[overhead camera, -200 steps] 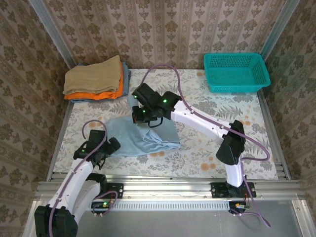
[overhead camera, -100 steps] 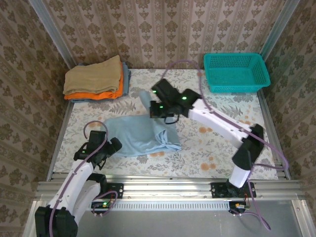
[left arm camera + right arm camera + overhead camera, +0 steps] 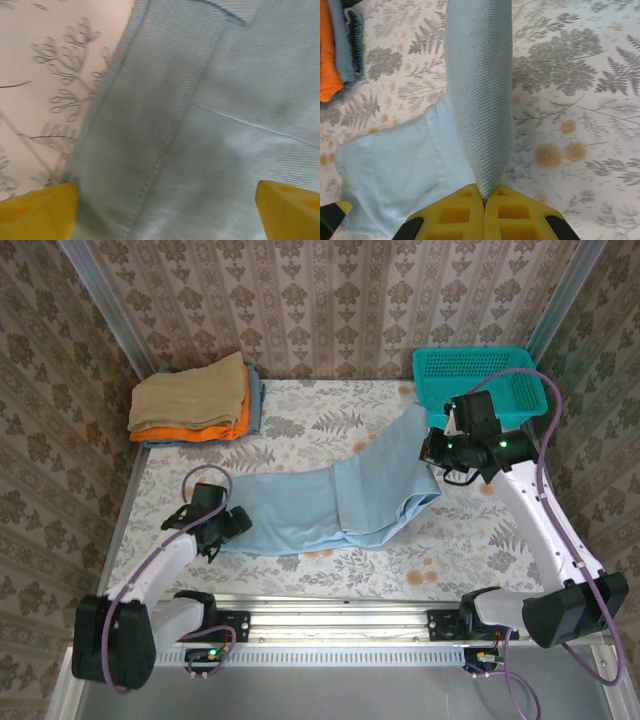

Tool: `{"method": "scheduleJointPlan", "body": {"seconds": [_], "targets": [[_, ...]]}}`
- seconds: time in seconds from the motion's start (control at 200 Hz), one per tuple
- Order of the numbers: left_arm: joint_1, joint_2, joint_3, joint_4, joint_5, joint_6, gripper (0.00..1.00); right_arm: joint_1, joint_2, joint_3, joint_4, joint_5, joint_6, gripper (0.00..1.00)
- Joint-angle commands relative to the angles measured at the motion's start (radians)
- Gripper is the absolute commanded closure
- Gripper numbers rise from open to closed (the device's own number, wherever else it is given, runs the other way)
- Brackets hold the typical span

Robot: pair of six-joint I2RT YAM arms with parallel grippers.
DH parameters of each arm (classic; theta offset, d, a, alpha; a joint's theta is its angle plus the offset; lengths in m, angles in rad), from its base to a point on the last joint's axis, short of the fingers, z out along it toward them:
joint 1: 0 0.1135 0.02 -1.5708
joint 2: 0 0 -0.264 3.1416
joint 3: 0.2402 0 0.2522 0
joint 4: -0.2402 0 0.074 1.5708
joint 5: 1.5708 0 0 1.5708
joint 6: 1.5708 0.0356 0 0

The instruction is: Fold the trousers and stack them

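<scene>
While my right hand (image 3: 484, 199) is pinched tight on one leg of the trousers (image 3: 300, 510), holding that end up off the counter (image 3: 480, 540) just beside the teal basket (image 3: 480, 390), the rest of the pale blue cloth lies spread across the middle. Left hand (image 3: 164, 212) sits low over the cloth's left edge, fingers wide apart, gripping nothing.

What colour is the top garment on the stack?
The top garment is tan; top external view shows it best.
</scene>
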Motion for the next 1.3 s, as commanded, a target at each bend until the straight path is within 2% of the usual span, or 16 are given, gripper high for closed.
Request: {"method": "scheduleJointPlan", "body": {"seconds": [0.0, 0.09, 0.17, 0.31, 0.475, 0.645, 0.765, 0.835, 0.88, 0.905, 0.995, 1.13, 1.22, 1.295], "targets": [[-0.081, 0.073, -0.004, 0.077, -0.007, -0.009, 0.13, -0.102, 0.003, 0.004, 0.015, -0.022, -0.096, 1.0], [-0.177, 0.111, -0.017, 0.129, -0.036, -0.064, 0.16, -0.183, 0.03, 0.026, 0.022, -0.054, -0.113, 1.0], [-0.251, 0.162, -0.027, 0.197, -0.011, -0.116, 0.2, -0.243, 0.066, 0.079, 0.008, -0.097, -0.131, 1.0], [-0.42, 0.264, 0.021, 0.242, -0.034, -0.185, 0.23, -0.286, 0.122, 0.194, -0.011, -0.15, -0.147, 1.0], [-0.58, 0.357, 0.099, 0.304, -0.03, -0.229, 0.25, -0.264, 0.186, 0.291, -0.015, -0.184, -0.116, 1.0], [-0.651, 0.378, 0.162, 0.277, -0.047, -0.239, 0.24, -0.142, 0.222, 0.321, -0.032, -0.143, -0.11, 1.0], [-0.653, 0.312, 0.149, 0.245, -0.035, -0.216, 0.19, -0.004, 0.225, 0.316, -0.029, -0.082, -0.088, 1.0], [-0.634, 0.241, 0.132, 0.205, -0.041, -0.179, 0.11, 0.084, 0.237, 0.344, -0.045, -0.033, -0.078, 1.0], [-0.612, 0.187, 0.114, 0.218, 0.008, -0.116, 0.01, 0.141, 0.248, 0.374, -0.067, 0.015, -0.078, 1.0], [-0.599, 0.155, 0.11, 0.204, 0.022, -0.092, 0.0, 0.168, 0.253, 0.388, -0.075, 0.043, -0.076, 1.0], [-0.54, 0.037, 0.098, 0.064, -0.044, -0.073, 0.0, 0.254, 0.275, 0.439, -0.1, 0.101, -0.068, 1.0], [-0.37, -0.095, 0.055, -0.121, -0.114, -0.075, 0.09, 0.376, 0.314, 0.492, -0.134, 0.193, -0.072, 1.0], [-0.325, -0.089, 0.04, -0.17, -0.177, -0.071, 0.13, 0.426, 0.333, 0.498, -0.128, 0.221, -0.061, 1.0], [-0.305, -0.02, 0.011, -0.105, -0.117, -0.047, 0.21, 0.467, 0.355, 0.509, -0.123, 0.241, -0.055, 1.0]]}}
